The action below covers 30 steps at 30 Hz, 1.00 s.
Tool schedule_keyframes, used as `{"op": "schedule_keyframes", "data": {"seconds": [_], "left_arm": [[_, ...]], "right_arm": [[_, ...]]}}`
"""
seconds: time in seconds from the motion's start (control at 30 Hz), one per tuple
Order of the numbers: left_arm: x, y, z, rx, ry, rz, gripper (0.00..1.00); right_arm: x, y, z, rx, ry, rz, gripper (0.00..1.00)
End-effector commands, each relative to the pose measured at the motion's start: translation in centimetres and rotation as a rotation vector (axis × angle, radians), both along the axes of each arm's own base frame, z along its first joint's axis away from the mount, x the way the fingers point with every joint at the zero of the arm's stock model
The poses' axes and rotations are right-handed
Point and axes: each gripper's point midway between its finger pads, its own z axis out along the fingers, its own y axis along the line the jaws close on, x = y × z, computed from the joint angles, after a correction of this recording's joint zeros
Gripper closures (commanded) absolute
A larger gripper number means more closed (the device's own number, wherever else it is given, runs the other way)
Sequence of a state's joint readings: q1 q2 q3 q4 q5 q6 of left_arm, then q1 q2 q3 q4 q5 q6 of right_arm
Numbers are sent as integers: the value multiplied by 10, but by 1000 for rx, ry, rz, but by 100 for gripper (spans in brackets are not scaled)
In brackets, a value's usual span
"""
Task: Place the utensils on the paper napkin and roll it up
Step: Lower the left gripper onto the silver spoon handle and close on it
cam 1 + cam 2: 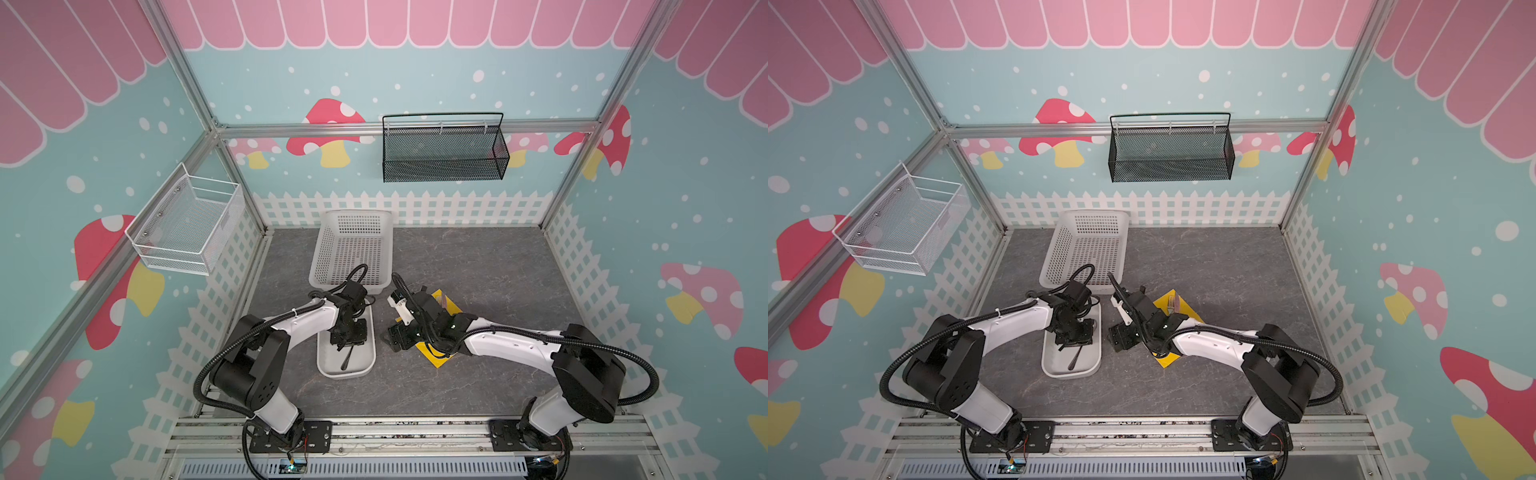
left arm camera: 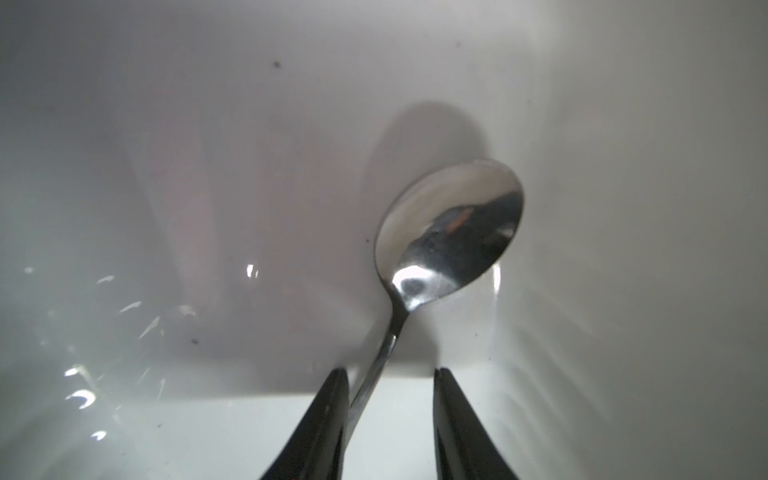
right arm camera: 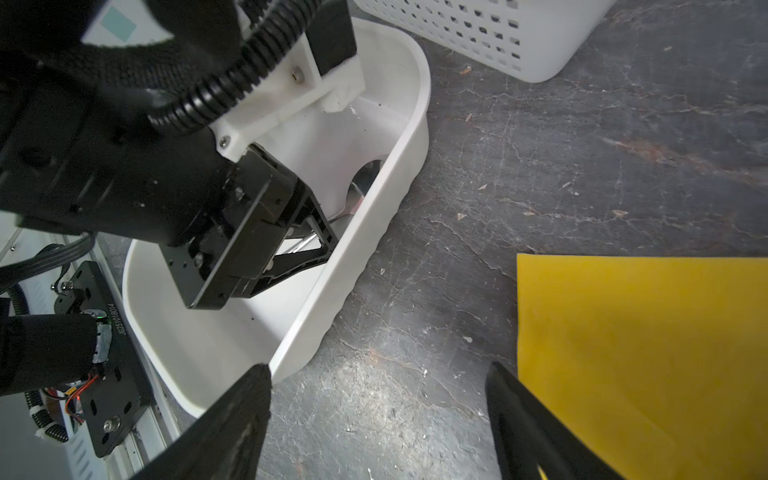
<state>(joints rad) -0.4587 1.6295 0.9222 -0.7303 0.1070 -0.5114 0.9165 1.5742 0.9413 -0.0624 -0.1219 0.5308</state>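
Observation:
The spoon (image 2: 449, 232) lies in the white oblong tray (image 1: 328, 370), bowl toward the far end; its handle (image 1: 348, 359) points at the near end. My left gripper (image 2: 388, 374) reaches down into the tray and straddles the handle. One finger touches the handle and the other stands apart from it, so the jaws are open. The yellow paper napkin (image 1: 436, 359) lies flat to the right of the tray, mostly under the right arm. A fork (image 1: 1171, 301) rests on its far corner. My right gripper (image 3: 378, 370) hangs open and empty over bare table between tray and napkin (image 3: 640, 353).
A white perforated basket (image 1: 353, 249) stands just behind the tray (image 3: 399, 174). A black mesh basket (image 1: 444, 149) hangs on the back wall and a white wire basket (image 1: 187, 224) on the left wall. The two wrists are close together near the table's middle.

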Motion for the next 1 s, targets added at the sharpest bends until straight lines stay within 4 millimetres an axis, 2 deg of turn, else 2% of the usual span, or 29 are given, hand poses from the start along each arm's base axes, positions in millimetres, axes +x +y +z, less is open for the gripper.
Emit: {"op": "schedule_keyframes", "data": {"seconds": [0.0,0.33,0.57,0.77,0.97], "left_arm": [[0,4,-7,55,12,-26,68],[-5,14,-11,94,19,46,88],[-2,18,-6,103,3,117,88],[-1,15,-9,105,20,90,80],[-4,13,-16,81,60,68,79]], "right_arm": [[4,-1,4,-22,-20,-8,17],[8,-7,3,-43,-40,-35,17],[9,-8,5,-51,-49,-27,17],[10,-9,6,-59,-60,-30,17],[11,-14,1,-83,-59,-48,17]]}}
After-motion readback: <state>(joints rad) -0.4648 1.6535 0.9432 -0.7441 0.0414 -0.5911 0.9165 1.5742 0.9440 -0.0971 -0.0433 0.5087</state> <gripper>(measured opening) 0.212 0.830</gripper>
